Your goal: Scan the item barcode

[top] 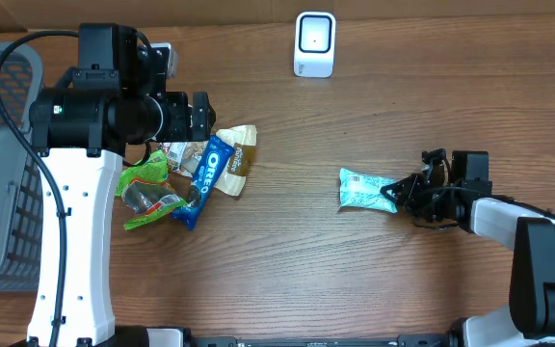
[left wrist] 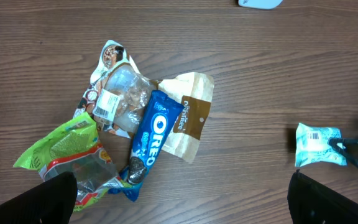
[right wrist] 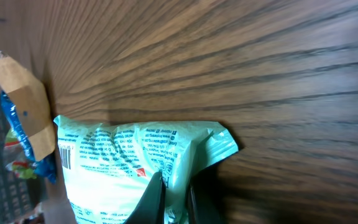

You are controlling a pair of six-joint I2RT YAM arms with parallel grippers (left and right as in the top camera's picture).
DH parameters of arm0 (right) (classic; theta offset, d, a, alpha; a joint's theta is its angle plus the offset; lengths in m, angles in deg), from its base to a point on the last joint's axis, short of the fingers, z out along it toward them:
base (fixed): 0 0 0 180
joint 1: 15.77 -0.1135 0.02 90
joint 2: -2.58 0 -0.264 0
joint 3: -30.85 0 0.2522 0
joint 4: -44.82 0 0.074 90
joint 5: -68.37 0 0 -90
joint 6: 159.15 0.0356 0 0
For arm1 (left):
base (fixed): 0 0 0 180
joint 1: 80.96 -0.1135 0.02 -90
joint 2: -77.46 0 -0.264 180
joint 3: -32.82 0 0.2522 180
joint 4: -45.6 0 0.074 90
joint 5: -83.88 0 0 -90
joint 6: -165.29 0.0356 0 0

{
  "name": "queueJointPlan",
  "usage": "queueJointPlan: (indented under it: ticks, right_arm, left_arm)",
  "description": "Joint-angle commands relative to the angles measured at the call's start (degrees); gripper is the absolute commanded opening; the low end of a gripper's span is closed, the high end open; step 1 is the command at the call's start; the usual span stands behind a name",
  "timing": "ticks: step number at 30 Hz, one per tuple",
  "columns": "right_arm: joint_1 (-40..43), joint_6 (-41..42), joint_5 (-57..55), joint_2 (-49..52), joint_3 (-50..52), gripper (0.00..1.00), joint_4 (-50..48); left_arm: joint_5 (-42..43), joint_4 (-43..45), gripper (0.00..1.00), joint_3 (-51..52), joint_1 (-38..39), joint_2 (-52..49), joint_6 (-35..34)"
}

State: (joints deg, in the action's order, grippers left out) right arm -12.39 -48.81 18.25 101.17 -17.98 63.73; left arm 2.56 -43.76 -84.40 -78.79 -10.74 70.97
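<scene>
Overhead, the mint-green snack packet [top: 364, 189] is shown flat on the table [top: 355, 280], its edge clamped by the right gripper [top: 393, 193], presumably for transfer to the white scanner [top: 315, 43]. The left gripper [top: 203, 116] is held open over the snack pile [top: 191, 178]. At the left wrist, the packet's barcode [left wrist: 317, 135] is seen facing up; at the right wrist, it is shown clear of the clamped fingers [right wrist: 157, 199].

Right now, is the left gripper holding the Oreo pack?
No: the left gripper hangs wide open and empty, clear of the Oreo pack.
</scene>
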Motion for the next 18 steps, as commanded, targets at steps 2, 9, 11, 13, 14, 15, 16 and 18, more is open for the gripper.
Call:
queueJointPlan:
  ticks: [2,9,11,13,14,15,16,18]
  right_arm:
    - [-1.0,-2.2,-1.1,3.6,0.4,0.04,3.8]
    - [-1.0,-11.8,7.6,0.3,-10.5,0.04,19.9]
    - [-1.0,-13.6,9.0,-0.3,-13.1,0.04,23.3]
    - [-1.0,-14.9,10.0,-1.0,-15.4,0.04,25.7]
    - [-1.0,-15.0,10.5,-1.4,-16.2,0.04,26.3]
    - [-1.0,-16.0,11.6,-1.8,-17.0,0.04,26.5]
    - [-1.0,-16.6,12.5,-2.3,-17.6,0.04,26.5]
    - [-1.0,-17.5,13.2,-3.0,-18.8,0.04,26.5]
  left_arm:
    - [-0.3,0.0,1.00,0.2,0.0,-0.2,-0.6]
    - [-0.3,0.0,1.00,0.2,0.0,-0.2,-0.6]
    - [-0.3,0.0,1.00,0.2,0.0,-0.2,-0.6]
    - [-0.3,0.0,1.00,0.2,0.0,-0.2,-0.6]
    - [-0.3,0.0,1.00,0.2,0.0,-0.2,-0.6]
    - [-0.3,0.0,1.00,0.2,0.0,-0.2,-0.6]
    - [-0.3,0.0,1.00,0.2,0.0,-0.2,-0.6]
    - [-0.3,0.0,1.00,0.2,0.0,-0.2,-0.6]
